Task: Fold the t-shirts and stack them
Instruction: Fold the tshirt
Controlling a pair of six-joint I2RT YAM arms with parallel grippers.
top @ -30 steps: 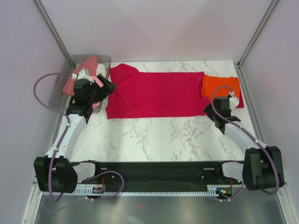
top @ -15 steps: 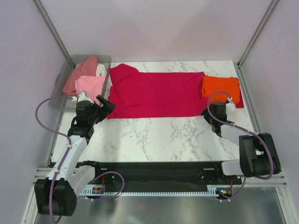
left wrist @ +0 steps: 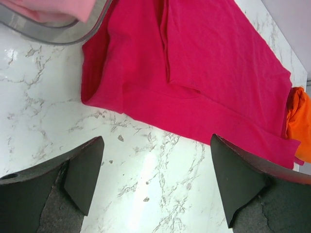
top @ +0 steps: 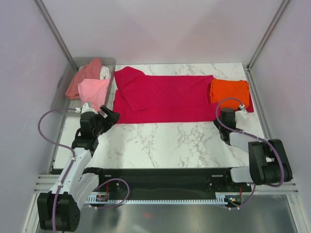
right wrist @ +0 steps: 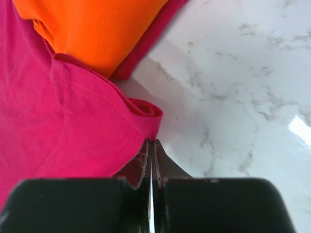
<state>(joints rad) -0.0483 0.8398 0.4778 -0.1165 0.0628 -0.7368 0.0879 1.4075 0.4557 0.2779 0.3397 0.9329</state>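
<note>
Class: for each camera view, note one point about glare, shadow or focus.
Top external view: even soft light, crimson t-shirt sharp, hardly any shadow. Left wrist view: white glare on the marble table, left claw dark against it. Right wrist view: glare at the right edge, shadow under the shirt's curled hem, right claw blurred up close.

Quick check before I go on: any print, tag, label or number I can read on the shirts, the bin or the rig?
No readable text in any view.
The crimson t-shirt and orange t-shirt are plain.
The grey bin shows no marking.
Parts on the base rail are too small to tell if they are labelled.
</note>
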